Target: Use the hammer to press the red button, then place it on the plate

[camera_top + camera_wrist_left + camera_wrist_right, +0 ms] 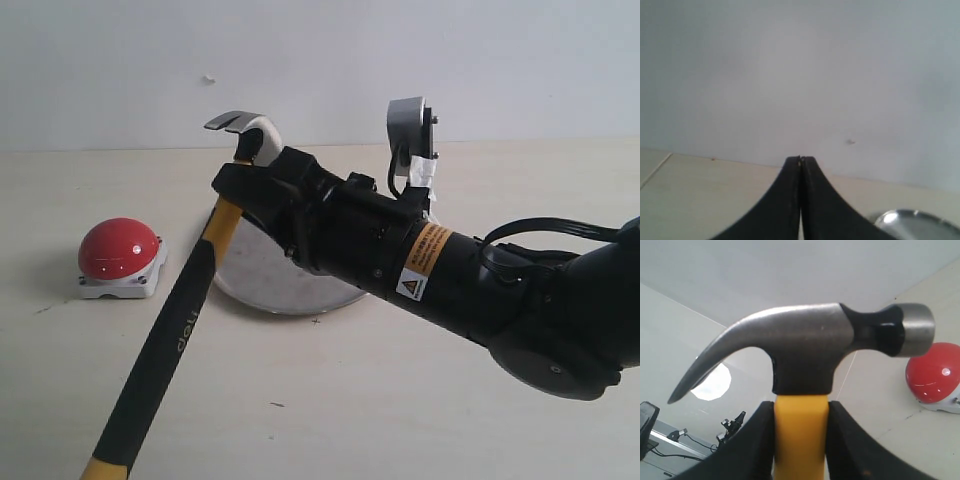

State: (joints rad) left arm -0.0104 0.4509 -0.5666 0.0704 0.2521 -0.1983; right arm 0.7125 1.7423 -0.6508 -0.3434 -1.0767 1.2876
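Hammer (165,350) clamped in right gripper (243,190).

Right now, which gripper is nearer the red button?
Right. The right gripper, clamped on the hammer just under its head, is up in the air, well above the table. The left gripper, shut and empty, is not visible in the exterior view; its camera shows no button.

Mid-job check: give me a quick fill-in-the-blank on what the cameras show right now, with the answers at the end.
1. The right hand grips the hammer by its yellow handle, just below its steel ____.
2. The left hand is ____ and holds nothing.
3. In the exterior view, the red button sits to the ____ of the plate.
Missing words: head; shut; left.
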